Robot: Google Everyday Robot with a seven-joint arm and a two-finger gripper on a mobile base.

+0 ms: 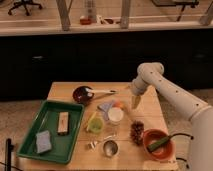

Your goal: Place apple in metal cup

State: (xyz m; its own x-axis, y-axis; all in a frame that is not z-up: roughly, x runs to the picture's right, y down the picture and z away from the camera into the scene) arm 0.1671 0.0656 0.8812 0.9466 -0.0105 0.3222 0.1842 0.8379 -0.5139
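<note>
Green tray (50,120) w/ sponge (43,141) left; pinecone (137,132) by orange bowl (149,148) right.

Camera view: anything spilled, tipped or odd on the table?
Nothing stands out. The metal cup stands upright near the front edge, the apple sits behind the white-topped cup, and the gripper hangs beside the apple.

one raised view, angled down over the table (65,91) from mid distance (gripper (136,103) above its right half)

Wooden table (61,90), speckled pale floor (20,116), dark cabinet fronts (75,57) behind; pale counter ledge (45,29), office chair (25,6) beyond
</note>
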